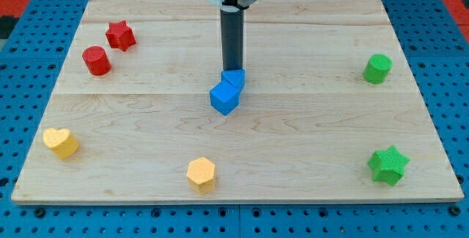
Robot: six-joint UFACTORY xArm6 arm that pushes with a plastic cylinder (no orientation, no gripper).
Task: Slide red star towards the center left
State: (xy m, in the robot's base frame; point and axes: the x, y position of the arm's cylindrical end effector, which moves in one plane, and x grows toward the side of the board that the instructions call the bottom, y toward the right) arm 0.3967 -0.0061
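The red star [120, 35] lies at the upper left of the wooden board [308, 135]. A red cylinder [96, 60] stands just below and left of it, apart by a small gap. My tip [232, 69] is near the board's middle, far to the right of the red star. It sits right behind the two blue blocks [228, 91], which partly hide its very end.
A yellow heart [61, 142] lies at the lower left and a yellow hexagon [201, 173] at the bottom middle. A green cylinder [378, 69] stands at the right and a green star [388, 165] at the lower right. Blue pegboard surrounds the board.
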